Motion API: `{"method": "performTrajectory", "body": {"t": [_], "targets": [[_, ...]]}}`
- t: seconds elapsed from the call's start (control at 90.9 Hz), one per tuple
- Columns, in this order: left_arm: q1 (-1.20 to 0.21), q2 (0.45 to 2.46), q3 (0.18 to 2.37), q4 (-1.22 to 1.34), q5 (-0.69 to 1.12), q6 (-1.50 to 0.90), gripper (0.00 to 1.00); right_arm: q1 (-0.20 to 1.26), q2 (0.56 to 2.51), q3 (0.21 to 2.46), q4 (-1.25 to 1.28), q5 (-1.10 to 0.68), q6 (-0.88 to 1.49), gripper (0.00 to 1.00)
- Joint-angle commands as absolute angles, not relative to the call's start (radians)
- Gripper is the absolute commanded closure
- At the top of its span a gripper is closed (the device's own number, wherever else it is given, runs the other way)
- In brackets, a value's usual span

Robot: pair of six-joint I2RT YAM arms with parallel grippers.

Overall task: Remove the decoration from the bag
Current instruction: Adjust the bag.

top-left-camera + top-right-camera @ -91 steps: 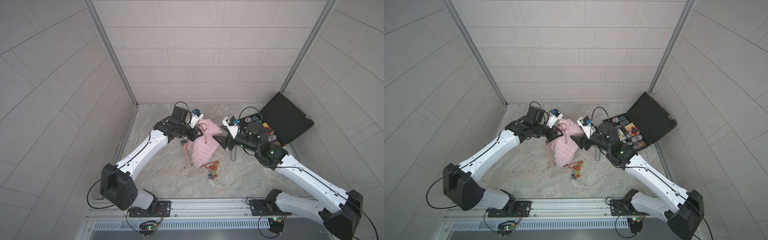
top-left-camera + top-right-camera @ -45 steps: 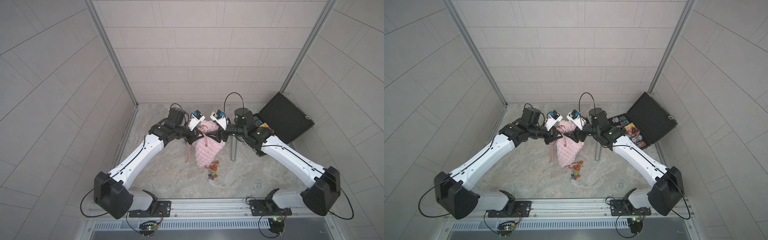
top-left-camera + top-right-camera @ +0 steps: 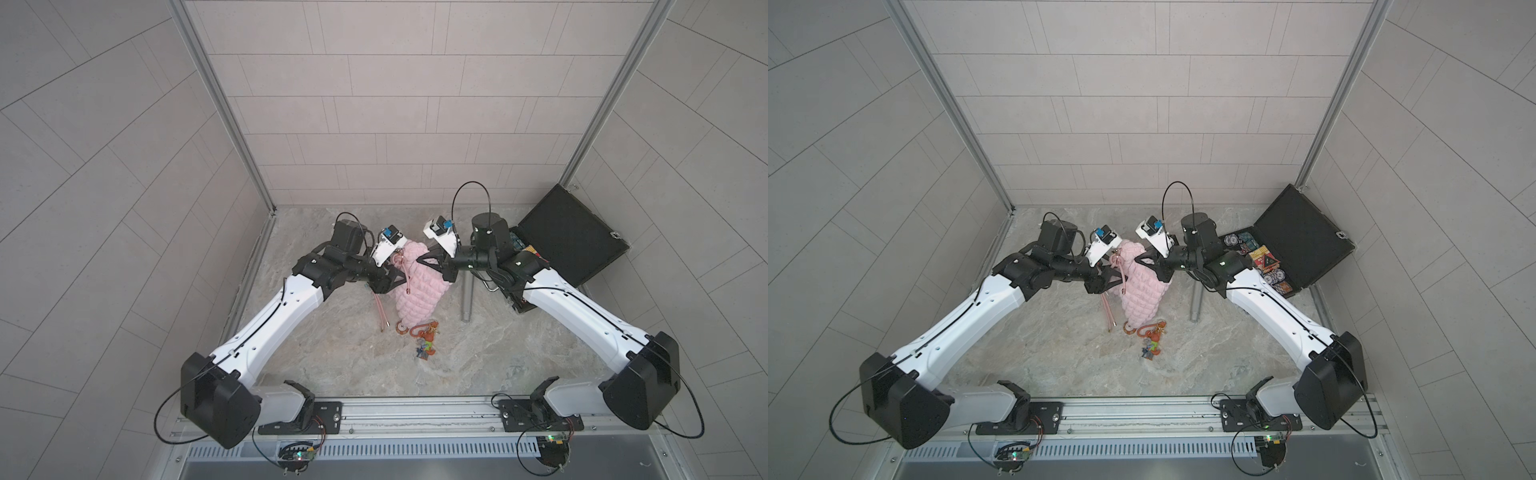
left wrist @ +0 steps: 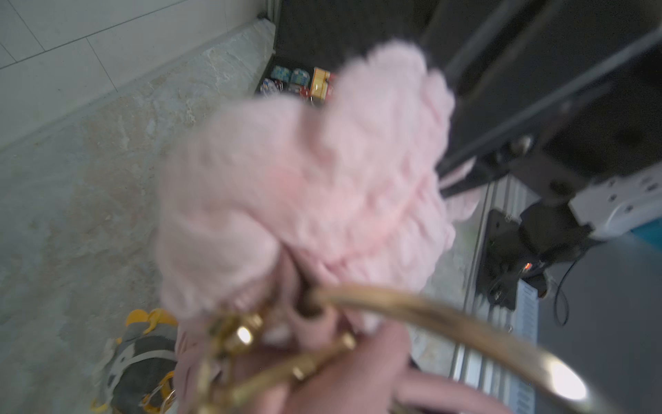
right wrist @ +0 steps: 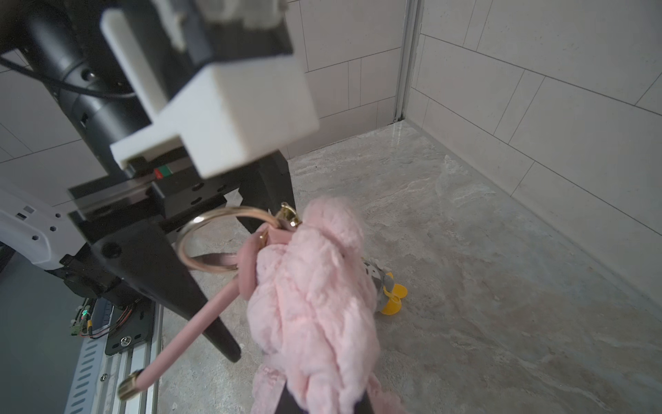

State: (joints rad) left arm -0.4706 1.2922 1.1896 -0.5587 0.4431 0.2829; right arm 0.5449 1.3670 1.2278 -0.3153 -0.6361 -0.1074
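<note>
The pink bag (image 3: 417,286) is in the middle of the surface (image 3: 332,357), with its top lifted between the two arms. Its bottom end rests right by the colourful decoration (image 3: 424,338), which lies on the stone. The right claw (image 3: 434,266) is clenched on the bag's fluffy top, while the left claw (image 3: 392,278) is released, its fingers spread with the gold ring (image 5: 215,240) and pink cord strap (image 5: 200,322) between them.

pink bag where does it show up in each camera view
Both top views: the pink bag sits near mid-frame.
Left wrist: blurred, filling the centre.
Right wrist: centre down to the bottom edge.
Landmark in the top views only: the colourful charm lying at the bag's end.
</note>
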Motion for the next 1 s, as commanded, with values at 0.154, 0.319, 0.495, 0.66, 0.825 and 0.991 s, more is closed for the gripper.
{"method": "performTrajectory", "body": {"t": [0.154, 0.319, 0.495, 0.66, 0.825, 0.991], "targets": [[-0.347, 1.247, 1.119, -0.650, 0.483, 0.394, 0.20, 0.502, 1.307, 1.242, -0.245, -0.767, -0.053, 1.00], [-0.324, 1.277, 1.066, -0.547, 0.494, 0.459, 0.19, 0.488, 1.290, 1.237, -0.212, -0.827, -0.022, 1.00], [-0.269, 1.330, 1.038, -0.364, 0.650, 0.427, 0.18, 0.483, 1.283, 1.231, -0.190, -0.854, 0.008, 1.00], [-0.238, 1.392, 1.042, -0.245, 0.711, 0.436, 0.18, 0.481, 1.284, 1.231, -0.186, -0.874, 0.012, 1.00], [-0.218, 1.444, 1.040, -0.164, 0.916, 0.437, 0.14, 0.479, 1.287, 1.243, -0.195, -0.882, 0.005, 1.00], [-0.237, 1.480, 1.052, -0.191, 0.996, 0.451, 0.15, 0.479, 1.294, 1.251, -0.186, -0.890, 0.008, 1.00]]}}
